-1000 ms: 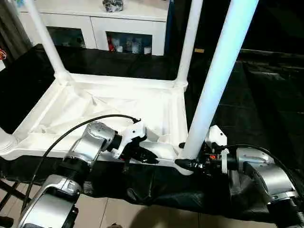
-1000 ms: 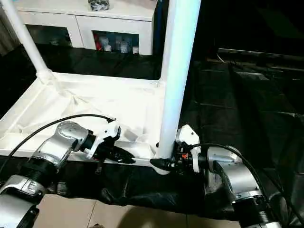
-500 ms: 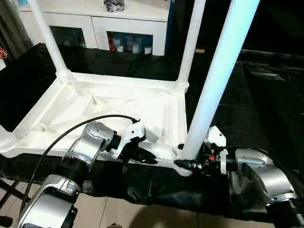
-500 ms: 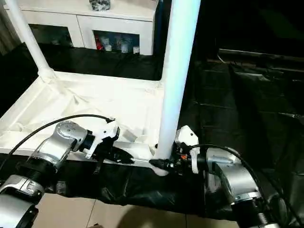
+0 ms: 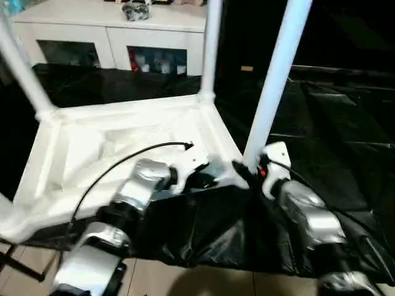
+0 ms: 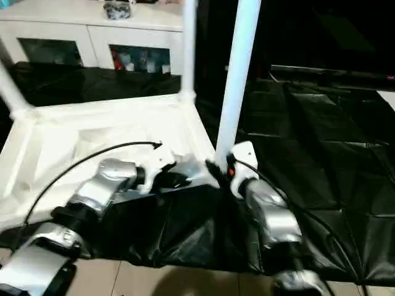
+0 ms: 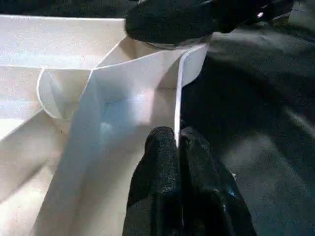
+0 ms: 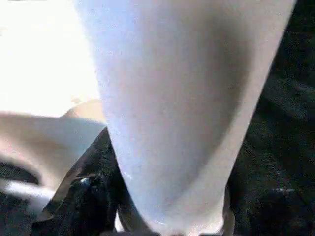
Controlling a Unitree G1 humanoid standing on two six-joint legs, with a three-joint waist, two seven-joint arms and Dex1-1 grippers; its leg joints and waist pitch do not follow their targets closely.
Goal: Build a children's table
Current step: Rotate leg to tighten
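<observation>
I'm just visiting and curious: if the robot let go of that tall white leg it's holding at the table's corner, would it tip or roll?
The leg is tall, thin and upright, gripped low by the right gripper, so it would probably tip unless seated. It is a smooth round tube, so once down on the black sheet it would likely roll. It looks like hollow plastic, probably light.

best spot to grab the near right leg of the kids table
Low on the near right leg, just above its corner socket, coming in level from the near side. The round tube stands upright there; the right hand already straddles it at that spot.
</observation>
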